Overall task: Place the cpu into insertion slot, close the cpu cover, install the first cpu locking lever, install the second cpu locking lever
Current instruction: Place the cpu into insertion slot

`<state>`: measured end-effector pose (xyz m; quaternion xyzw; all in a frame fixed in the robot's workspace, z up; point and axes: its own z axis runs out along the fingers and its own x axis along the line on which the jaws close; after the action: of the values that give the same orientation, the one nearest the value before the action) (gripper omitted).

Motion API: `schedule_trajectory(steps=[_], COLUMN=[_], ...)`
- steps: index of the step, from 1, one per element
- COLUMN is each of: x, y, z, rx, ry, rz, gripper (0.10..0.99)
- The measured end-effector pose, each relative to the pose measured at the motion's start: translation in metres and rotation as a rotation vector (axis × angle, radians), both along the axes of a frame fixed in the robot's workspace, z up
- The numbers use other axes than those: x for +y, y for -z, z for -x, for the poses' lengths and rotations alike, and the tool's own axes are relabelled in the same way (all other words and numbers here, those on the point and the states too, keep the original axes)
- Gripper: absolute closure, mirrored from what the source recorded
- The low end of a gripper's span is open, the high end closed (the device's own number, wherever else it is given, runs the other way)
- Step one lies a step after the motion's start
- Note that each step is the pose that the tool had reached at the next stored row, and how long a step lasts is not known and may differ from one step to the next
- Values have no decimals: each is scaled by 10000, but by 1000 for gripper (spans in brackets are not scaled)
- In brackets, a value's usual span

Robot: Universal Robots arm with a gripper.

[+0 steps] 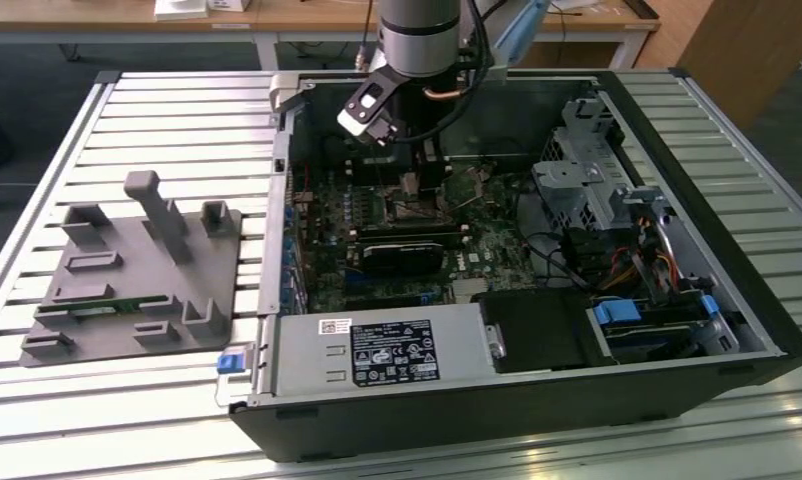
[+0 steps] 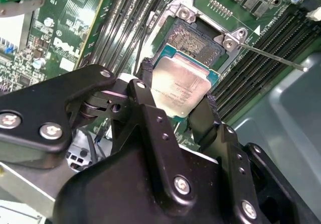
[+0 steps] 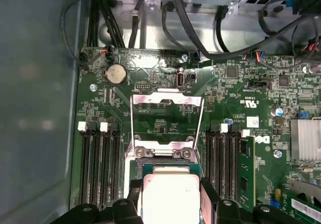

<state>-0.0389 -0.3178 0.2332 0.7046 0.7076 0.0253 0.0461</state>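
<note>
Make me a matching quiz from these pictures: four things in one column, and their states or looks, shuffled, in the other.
Things:
1. cpu
2. insertion slot
3. cpu cover
4. coin battery

States:
A. swung open
B. round and silvery
C. clamped in the gripper
D. uncovered, pin field exposed

Pairs: 1-C, 2-D, 3-A, 4-B

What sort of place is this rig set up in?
Probably a robotics lab or workshop: an open PC case on a slatted metal table, a grey fixture plate beside it, wooden desks behind.
</note>
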Motion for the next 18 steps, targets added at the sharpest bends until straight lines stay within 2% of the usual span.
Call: schedule_trajectory(steps=[9,18], x=[3,14], y=[162,261], z=[42,57], rx=[-1,0], ry=[8,37], rz=[-1,0], gripper=[545,545])
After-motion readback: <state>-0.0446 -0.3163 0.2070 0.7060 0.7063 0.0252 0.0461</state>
